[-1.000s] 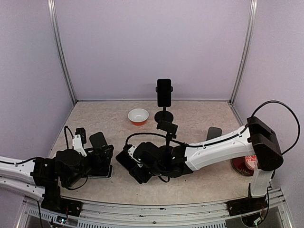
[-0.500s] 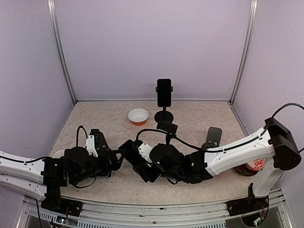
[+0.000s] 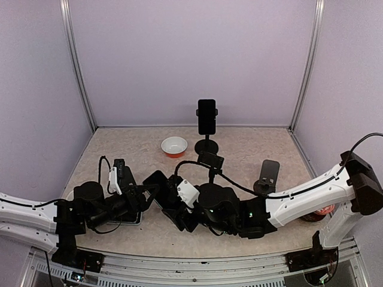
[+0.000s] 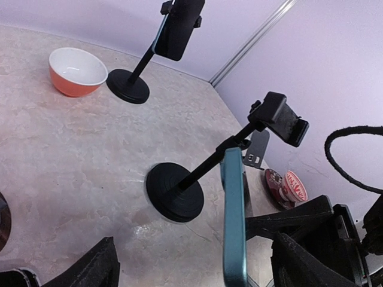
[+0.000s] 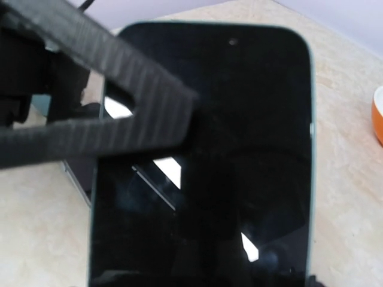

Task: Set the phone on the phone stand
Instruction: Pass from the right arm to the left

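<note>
The phone (image 3: 157, 182) has a black screen and a teal rim. My right gripper (image 3: 172, 202) is shut on its lower end and holds it tilted above the table, left of the empty black stand (image 3: 210, 160). The screen fills the right wrist view (image 5: 239, 149). In the left wrist view the phone (image 4: 233, 227) stands edge-on between the spread fingers of my open left gripper (image 4: 200, 263). One ribbed left finger (image 5: 119, 78) lies across the screen. The stand's clamp (image 4: 281, 119) and round base (image 4: 175, 191) are just beyond the phone.
A second stand holding another phone (image 3: 206, 116) is at the back centre. An orange-and-white bowl (image 3: 174, 146) sits beside it. A grey stand (image 3: 268, 173) and a red cup (image 3: 323, 208) are at the right. A dark flat object (image 3: 128, 216) lies under my left arm.
My right gripper has carried the phone up. My left arm has moved right, so its open fingers now straddle the phone.
</note>
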Tool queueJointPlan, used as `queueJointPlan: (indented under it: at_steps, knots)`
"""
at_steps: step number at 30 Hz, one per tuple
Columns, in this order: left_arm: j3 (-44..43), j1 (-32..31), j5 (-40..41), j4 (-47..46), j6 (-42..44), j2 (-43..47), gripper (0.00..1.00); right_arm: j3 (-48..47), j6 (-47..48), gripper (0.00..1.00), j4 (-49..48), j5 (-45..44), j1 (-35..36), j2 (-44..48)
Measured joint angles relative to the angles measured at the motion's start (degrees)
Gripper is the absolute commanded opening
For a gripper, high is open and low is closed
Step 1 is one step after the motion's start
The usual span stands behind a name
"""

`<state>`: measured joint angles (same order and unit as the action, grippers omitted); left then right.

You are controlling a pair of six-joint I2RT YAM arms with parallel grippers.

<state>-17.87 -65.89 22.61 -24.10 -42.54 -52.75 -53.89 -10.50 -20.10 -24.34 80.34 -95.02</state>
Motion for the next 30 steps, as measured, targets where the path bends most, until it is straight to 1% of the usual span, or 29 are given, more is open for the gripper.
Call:
queueJointPlan:
  at_steps: [4, 8, 13, 15, 17, 19, 20, 23, 27, 30]
  knots:
    - [0.0, 0.1, -2.3, -3.0, 0.7, -0.7, 0.67, 0.4, 0.3, 0.62, -1.0, -0.4, 0.2, 0.0]
    - [0.1, 0.3, -4.1, -5.2, 1.2, -1.2, 0.5, 0.5, 0.5, 0.62, -1.8, -0.5, 0.5, 0.0]
    - [0.2, 0.3, -5.5, -7.1, 1.6, -1.5, 0.23, 0.5, 0.7, 0.63, -2.6, -0.6, 1.0, 0.0]
    - [0.2, 0.3, -5.8, -7.5, 1.6, -1.6, 0.13, 0.5, 0.8, 0.66, -2.6, -0.7, 1.2, 0.0]
    - [0.2, 0.3, -6.1, -7.9, 1.6, -1.6, 0.05, 0.5, 0.9, 0.72, -2.6, -0.8, 1.3, 0.0]
    - [0.1, 0.1, -7.2, -9.4, 0.8, -1.6, 0.01, 0.6, 1.2, 0.82, -2.6, -1.0, 1.3, 0.0]
    - [0.1, 0.1, -7.1, -9.2, 1.3, -1.6, 0.0, 0.6, 1.3, 0.88, -3.1, -1.4, 1.3, 0.1]
    - [0.6, 0.5, -7.0, -7.9, 1.7, -1.7, 0.0, 0.5, 1.4, 0.99, -3.5, -1.1, 1.4, 0.5]
    - [0.9, 0.5, -7.4, -6.4, 2.4, -1.6, 0.0, -0.9, 1.9, 1.0, -0.2, 0.4, 1.4, 1.6]
    - [0.9, 0.5, -8.2, -5.7, 3.4, -0.8, 0.0, -1.5, 2.0, 1.0, 4.1, 4.0, 0.8, 4.4]
